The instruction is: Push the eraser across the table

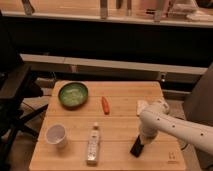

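Note:
The eraser (136, 147) is a small flat black block lying on the light wooden table (120, 125) near its front right. My gripper (143, 138) points down at the end of the white arm (170, 125) and sits right over the eraser's far end, seemingly touching it. The arm reaches in from the right.
A green bowl (73, 94) stands at the back left. A small red object (105, 105) lies mid-table. A white cup (56, 135) and a lying white bottle (93, 145) are at the front left. A small white block (141, 106) lies behind the arm. A dark chair (15, 100) stands left.

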Available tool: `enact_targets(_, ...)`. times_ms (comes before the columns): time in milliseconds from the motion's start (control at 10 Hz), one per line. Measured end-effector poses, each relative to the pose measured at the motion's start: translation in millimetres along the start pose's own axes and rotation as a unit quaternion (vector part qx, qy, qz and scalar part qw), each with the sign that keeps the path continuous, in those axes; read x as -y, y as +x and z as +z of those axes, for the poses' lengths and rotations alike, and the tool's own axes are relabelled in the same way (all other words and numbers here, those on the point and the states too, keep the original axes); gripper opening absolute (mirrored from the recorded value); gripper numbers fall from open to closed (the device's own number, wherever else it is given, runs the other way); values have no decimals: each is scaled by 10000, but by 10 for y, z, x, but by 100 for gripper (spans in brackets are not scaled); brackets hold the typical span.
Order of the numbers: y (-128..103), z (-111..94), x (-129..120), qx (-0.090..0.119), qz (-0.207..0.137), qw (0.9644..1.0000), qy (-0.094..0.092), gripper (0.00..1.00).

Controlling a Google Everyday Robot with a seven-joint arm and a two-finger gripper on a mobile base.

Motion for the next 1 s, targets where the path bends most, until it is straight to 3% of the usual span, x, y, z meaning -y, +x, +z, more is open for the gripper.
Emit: enact_targets(1000,-92,-8,104,-29,-16,10000,-62,0)
